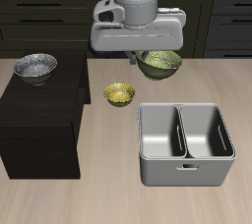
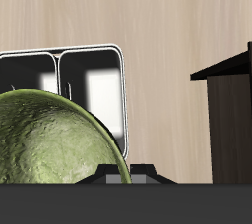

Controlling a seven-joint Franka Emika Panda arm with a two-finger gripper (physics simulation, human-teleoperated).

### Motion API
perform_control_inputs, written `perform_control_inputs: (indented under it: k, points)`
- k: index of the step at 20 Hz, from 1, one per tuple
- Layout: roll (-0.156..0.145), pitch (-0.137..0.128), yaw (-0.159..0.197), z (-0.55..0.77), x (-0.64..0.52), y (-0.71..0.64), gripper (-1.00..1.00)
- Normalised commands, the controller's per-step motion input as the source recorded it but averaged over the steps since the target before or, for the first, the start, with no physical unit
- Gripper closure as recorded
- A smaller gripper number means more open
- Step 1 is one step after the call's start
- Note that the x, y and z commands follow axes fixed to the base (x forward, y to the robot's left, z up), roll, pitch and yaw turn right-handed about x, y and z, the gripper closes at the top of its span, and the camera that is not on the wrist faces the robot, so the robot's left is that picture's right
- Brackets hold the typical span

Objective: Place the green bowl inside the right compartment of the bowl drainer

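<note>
The green bowl (image 1: 159,64) hangs tilted under my gripper (image 1: 148,55), which is shut on its rim, above the table behind the bowl drainer (image 1: 148,159). The drainer is a grey metal tub near the table's front edge, with two wells and a slot handle on the wall facing the front. Its right compartment (image 1: 207,132) holds nothing. In the wrist view the green bowl (image 2: 49,144) looms close, with the drainer (image 2: 120,81) beyond it. My fingertips are mostly hidden by the hand and the bowl.
A yellow bowl (image 1: 119,93) of smaller size sits on the table between the drainer and a dark cabinet (image 1: 39,120). A silver speckled bowl (image 1: 34,67) rests on top of the cabinet. The cabinet's edge (image 2: 231,100) shows in the wrist view.
</note>
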Motion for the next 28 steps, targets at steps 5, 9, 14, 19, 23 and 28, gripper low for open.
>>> perform_control_inputs:
  k: [5, 9, 14, 19, 23, 28]
  points:
    - [-0.015, 0.026, -0.003, -0.24, 0.06, -0.07, 1.0]
    - [-0.002, 0.034, 0.005, -0.31, 0.05, -0.02, 1.0]
    - [-0.002, 0.027, 0.017, -0.25, 0.01, 0.01, 1.0]
    - [-0.013, 0.007, 0.02, -0.18, 0.01, -0.01, 1.0]
    - [-0.015, 0.023, 0.002, -0.18, 0.02, 0.03, 1.0]
    - [0.013, 0.032, 0.006, -0.2, 0.01, 0.19, 1.0]
